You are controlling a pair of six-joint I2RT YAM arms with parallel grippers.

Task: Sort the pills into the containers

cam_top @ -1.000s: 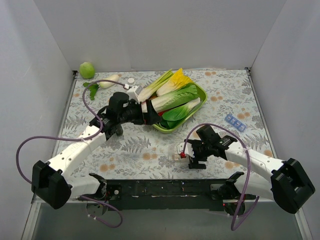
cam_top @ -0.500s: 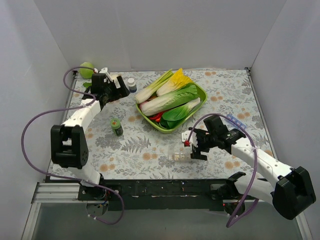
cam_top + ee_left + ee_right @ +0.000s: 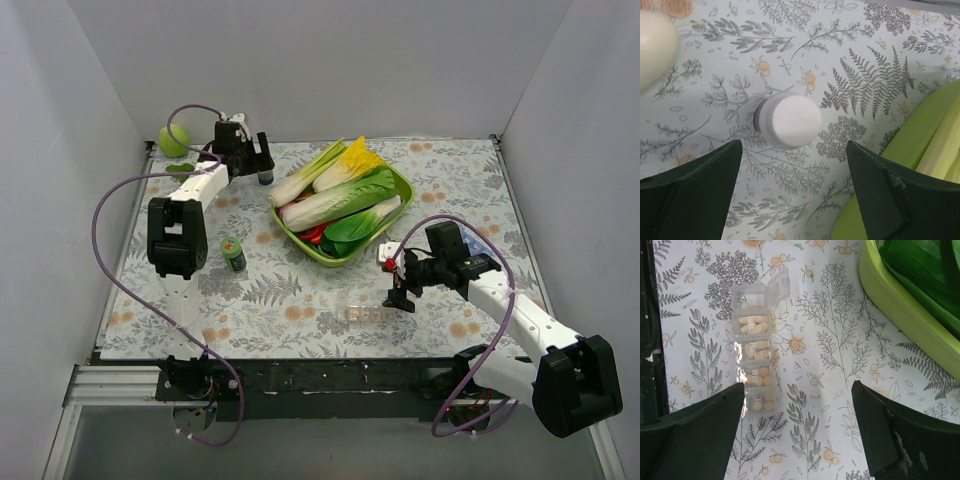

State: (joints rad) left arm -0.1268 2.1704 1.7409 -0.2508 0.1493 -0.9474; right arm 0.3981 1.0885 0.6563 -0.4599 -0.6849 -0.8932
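The fingers [image 3: 690, 195] of the left gripper [image 3: 255, 160] stand wide apart and hold nothing. Between them, seen from above, is a small bottle [image 3: 790, 122] with a white round cap. It stands upright on the table [image 3: 300, 290] and touches neither finger. A pale rounded thing [image 3: 652, 47] lies near it on one side. On the other side are the light green stalks [image 3: 935, 135] of the vegetables. This gripper is at the far left corner of the table, and a green ball [image 3: 173, 140] lies right in that corner. A little green bottle [image 3: 233, 252] stands alone near the left edge.

The fingers [image 3: 690, 435] of the right gripper [image 3: 396, 284] are also wide apart and empty. The containers [image 3: 756, 370] lie flat on the table near its near edge, a little right of the middle. They are five clear boxes in one row, four with pale pills inside, and the lid [image 3: 777, 285] of the empty end box is up. In the wrist view one end of the row is just beside one finger, but I cannot tell if they touch. The green bowl [image 3: 900, 305] of vegetables stands near, in the middle of the table, apart from the row. A blue box [image 3: 478, 245] near the right edge is mostly hidden behind the right arm.
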